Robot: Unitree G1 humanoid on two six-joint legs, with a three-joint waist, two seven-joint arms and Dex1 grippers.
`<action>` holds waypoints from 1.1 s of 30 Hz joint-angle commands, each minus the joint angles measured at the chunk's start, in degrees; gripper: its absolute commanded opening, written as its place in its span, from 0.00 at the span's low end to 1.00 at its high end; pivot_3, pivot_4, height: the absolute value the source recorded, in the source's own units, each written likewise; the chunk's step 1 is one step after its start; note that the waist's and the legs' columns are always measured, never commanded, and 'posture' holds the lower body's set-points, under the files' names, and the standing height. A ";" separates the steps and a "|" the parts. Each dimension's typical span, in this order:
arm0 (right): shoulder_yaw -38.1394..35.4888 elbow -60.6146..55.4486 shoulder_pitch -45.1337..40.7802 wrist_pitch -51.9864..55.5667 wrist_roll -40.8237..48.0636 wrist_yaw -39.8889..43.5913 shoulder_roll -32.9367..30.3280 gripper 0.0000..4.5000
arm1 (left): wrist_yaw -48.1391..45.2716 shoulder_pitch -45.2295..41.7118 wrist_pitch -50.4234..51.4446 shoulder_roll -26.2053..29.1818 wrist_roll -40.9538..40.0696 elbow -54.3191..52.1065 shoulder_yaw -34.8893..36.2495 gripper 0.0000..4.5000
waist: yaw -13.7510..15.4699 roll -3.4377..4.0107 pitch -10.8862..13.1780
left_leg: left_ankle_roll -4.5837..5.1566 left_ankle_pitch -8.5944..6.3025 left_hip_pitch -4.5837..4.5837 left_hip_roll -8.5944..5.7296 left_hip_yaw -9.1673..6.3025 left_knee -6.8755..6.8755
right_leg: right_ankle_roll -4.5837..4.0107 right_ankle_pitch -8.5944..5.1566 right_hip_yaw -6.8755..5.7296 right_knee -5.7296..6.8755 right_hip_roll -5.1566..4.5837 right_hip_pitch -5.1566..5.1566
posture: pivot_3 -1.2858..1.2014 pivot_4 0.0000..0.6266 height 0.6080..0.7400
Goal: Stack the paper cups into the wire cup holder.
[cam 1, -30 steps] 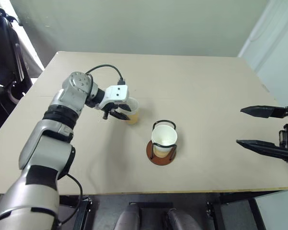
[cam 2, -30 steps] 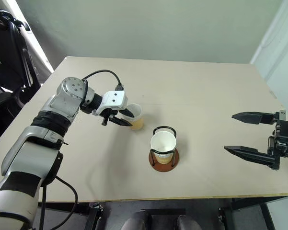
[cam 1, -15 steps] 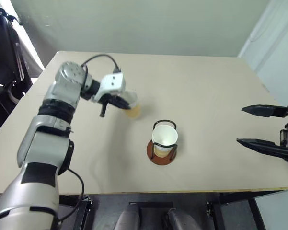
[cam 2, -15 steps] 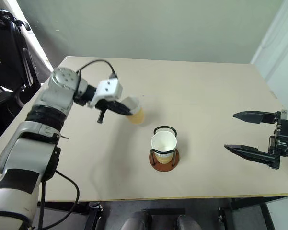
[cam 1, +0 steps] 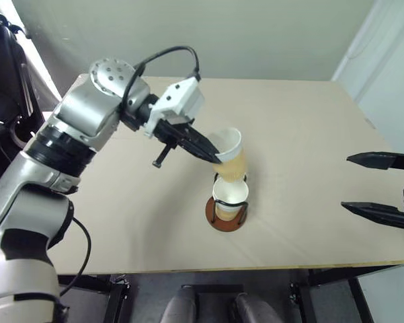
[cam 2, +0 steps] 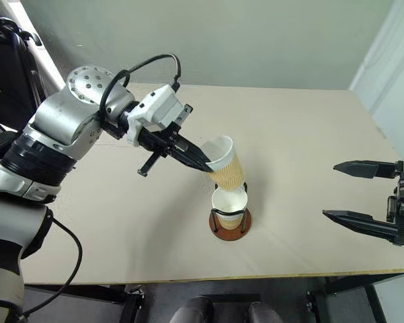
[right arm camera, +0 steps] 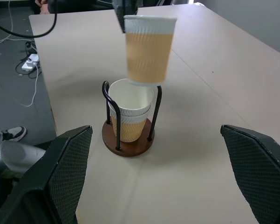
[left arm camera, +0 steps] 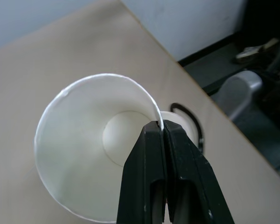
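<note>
Ribbed tan paper cup (cam 2: 226, 163), white inside, pinched by left fingers (left arm camera: 164, 154); right fingers (cam 2: 363, 200) apart

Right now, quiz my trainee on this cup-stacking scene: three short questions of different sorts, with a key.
1. True or false: the left gripper has its fingers shut on the rim of a cup.
2. Where is that cup: A) on the table, B) in the air above the holder, C) inside the holder?
3. How many cups sit in the holder?

Key: 1 true; 2 B; 3 two, nested.
</note>
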 commanded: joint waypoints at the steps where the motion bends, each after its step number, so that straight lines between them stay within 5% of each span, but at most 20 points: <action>1: -3.12 -1.58 0.80 0.17 0.59 -0.53 0.11 1.00 | -1.91 -0.77 -0.91 0.71 -2.21 -3.58 -1.53 0.01 | 0.01 0.00 0.00 | 0.00 0.00 0.01 0.00 -0.01 0.00 | 0.00 0.01 -0.01 0.00 0.00 0.02 | 0.52 0.24 1.00; 9: -4.84 -2.40 2.04 0.63 1.04 -0.90 0.47 1.00 | -1.91 1.36 -6.22 -2.91 9.34 -2.29 -2.83 0.01 | 0.09 0.02 -0.01 | 0.01 -0.01 0.04 -0.03 -0.02 0.00 | 0.01 0.03 -0.01 -0.01 -0.01 0.09 | 0.52 0.24 1.00; 15: -4.36 -2.40 2.06 0.39 0.82 -1.44 0.45 1.00 | -1.91 2.65 -5.61 -5.01 10.44 -3.47 -0.63 0.01 | 0.03 0.01 0.00 | 0.03 -0.02 0.00 -0.06 -0.01 0.01 | 0.02 0.03 0.00 -0.03 -0.01 0.07 | 0.52 0.24 1.00; 25: -0.97 -1.07 0.49 -1.19 0.29 -1.20 -0.02 1.00 | -1.91 3.19 -0.80 -6.23 7.69 -2.99 5.29 0.76 | 0.04 0.01 0.00 | 0.05 -0.03 -0.02 -0.08 -0.02 0.00 | 0.07 0.00 0.00 -0.07 -0.03 0.08 | 0.52 0.24 1.00; 28: -0.32 -0.26 0.54 -1.86 -0.36 -0.07 -0.30 1.00 | 2.21 4.18 8.01 -5.82 3.45 -1.51 15.14 0.99 | -0.04 0.02 0.01 | 0.06 -0.03 -0.01 -0.07 -0.01 -0.01 | 0.07 0.00 0.00 -0.07 -0.02 0.07 | 0.52 0.24 1.00; 33: 1.66 1.63 1.92 -3.22 -2.94 1.42 0.10 1.00 | 4.57 17.58 17.87 5.76 0.70 -4.39 29.52 0.99 | -1.40 0.26 -0.13 | -0.06 -0.03 0.23 -0.05 0.02 -0.16 | 0.03 -0.04 0.07 -0.08 0.01 0.07 | 0.52 0.24 1.00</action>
